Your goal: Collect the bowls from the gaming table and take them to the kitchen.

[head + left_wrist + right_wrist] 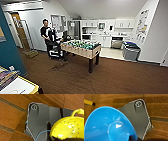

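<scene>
**Yellow and blue bowls carried toward the kitchen**

Yellow perforated bowl (68, 129) is gripped in the left jaws, blue bowl (109, 125) in the right — both held over brown floor (112, 77), evidently for transport. Kitchen (105, 32) is seen ahead, beyond the football table (81, 48).

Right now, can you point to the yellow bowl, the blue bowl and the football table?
Yellow bowl (68, 129), left wrist view, on its dotted outer side.
Blue bowl (102, 125), right wrist view, on its shiny inside wall.
Football table (82, 51), head view, on its pale wooden side wall.
</scene>
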